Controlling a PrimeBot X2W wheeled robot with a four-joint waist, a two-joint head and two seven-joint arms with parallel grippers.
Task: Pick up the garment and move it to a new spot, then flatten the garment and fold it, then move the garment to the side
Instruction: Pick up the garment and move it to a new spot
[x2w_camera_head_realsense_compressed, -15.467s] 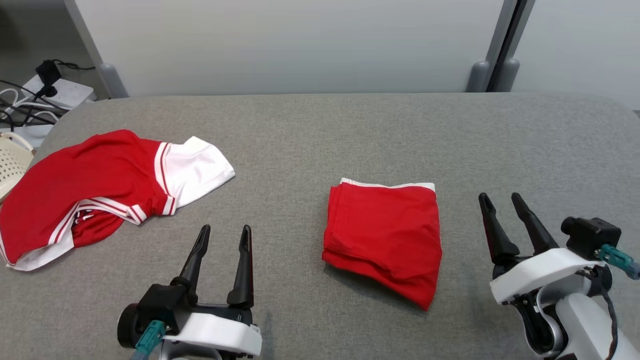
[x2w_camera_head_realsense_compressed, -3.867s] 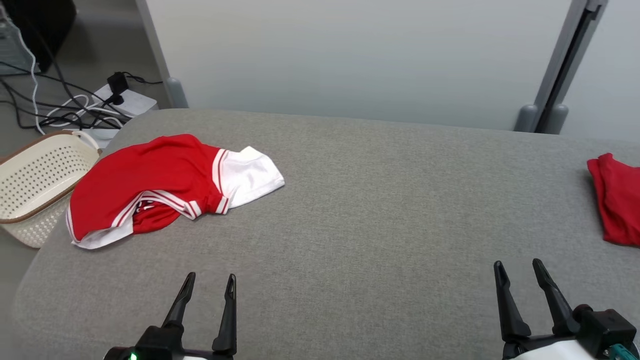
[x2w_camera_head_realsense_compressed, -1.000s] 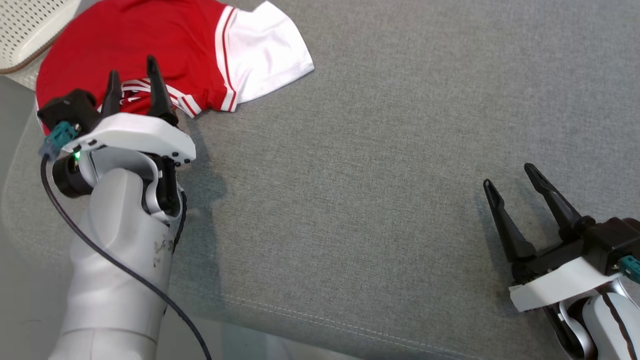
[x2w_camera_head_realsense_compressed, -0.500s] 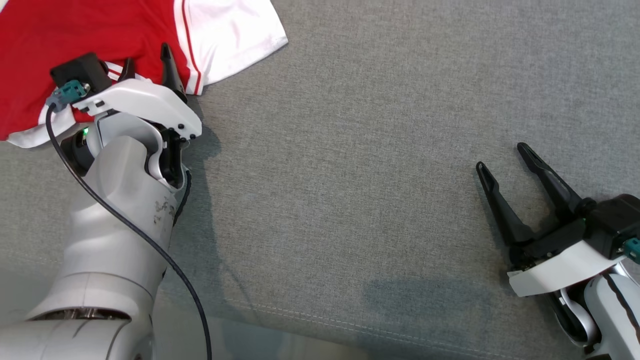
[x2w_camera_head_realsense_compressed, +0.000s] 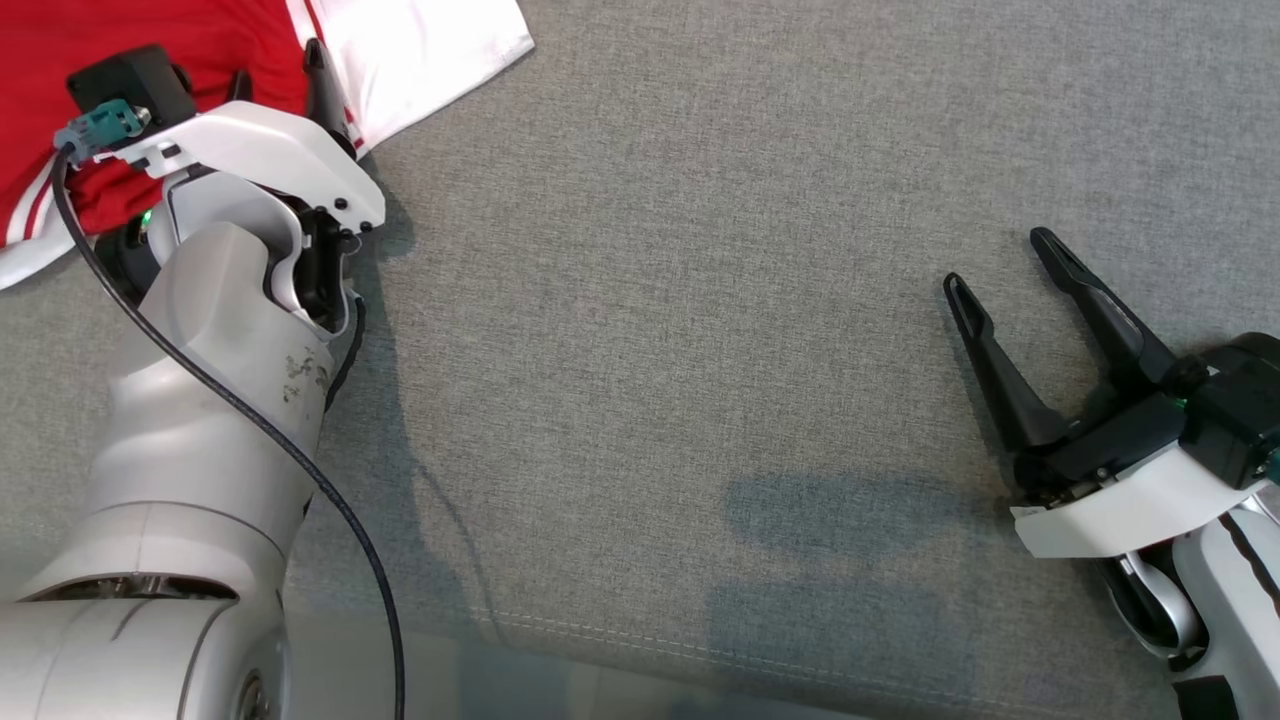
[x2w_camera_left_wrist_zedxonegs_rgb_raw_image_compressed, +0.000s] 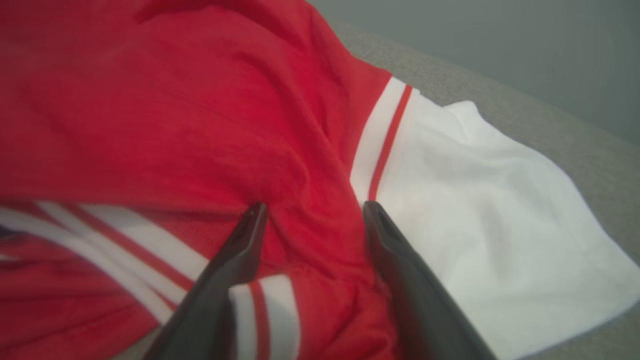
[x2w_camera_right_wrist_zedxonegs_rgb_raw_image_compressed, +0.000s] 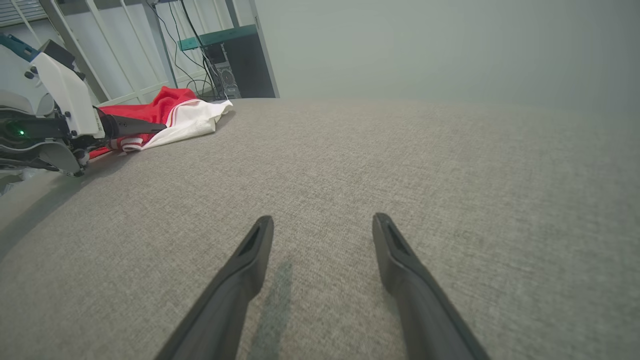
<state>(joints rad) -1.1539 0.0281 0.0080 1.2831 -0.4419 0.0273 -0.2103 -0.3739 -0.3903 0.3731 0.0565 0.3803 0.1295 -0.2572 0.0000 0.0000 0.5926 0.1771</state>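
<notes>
Head view, garment: a red garment (x2w_camera_head_realsense_compressed: 200, 25) with a white sleeve and red-and-white striped trim lies crumpled at the far left corner of the grey cloth-covered table (x2w_camera_head_realsense_compressed: 650, 300), running off the frame's top and left edges.
Left wrist view, garment: a raised red fold sits between the two dark fingers; the white sleeve spreads flat to the right of it, and striped bands cross the cloth at lower left.
Left gripper: the left gripper (x2w_camera_head_realsense_compressed: 277, 68) is over the near edge of the garment, jaws spread wide, one finger on each side of the red fold. Nothing is pinched. Whether the tips press into the cloth cannot be told.
Left arm: the pale forearm (x2w_camera_head_realsense_compressed: 200, 400) reaches up from the lower left corner, with a black cable (x2w_camera_head_realsense_compressed: 330, 505) looping along it.
Right gripper: the right gripper (x2w_camera_head_realsense_compressed: 998, 262) hangs low over bare table at the right, well apart from the garment, jaws spread wide and empty.
Table: a stitched seam (x2w_camera_head_realsense_compressed: 600, 635) runs along the near edge, and soft shadows fall on the weave below both arms.
Right wrist view, background: a plain pale wall (x2w_camera_right_wrist_zedxonegs_rgb_raw_image_compressed: 425, 45) stands behind the table, with a dark computer tower (x2w_camera_right_wrist_zedxonegs_rgb_raw_image_compressed: 227, 67) and cables beyond the garment.
</notes>
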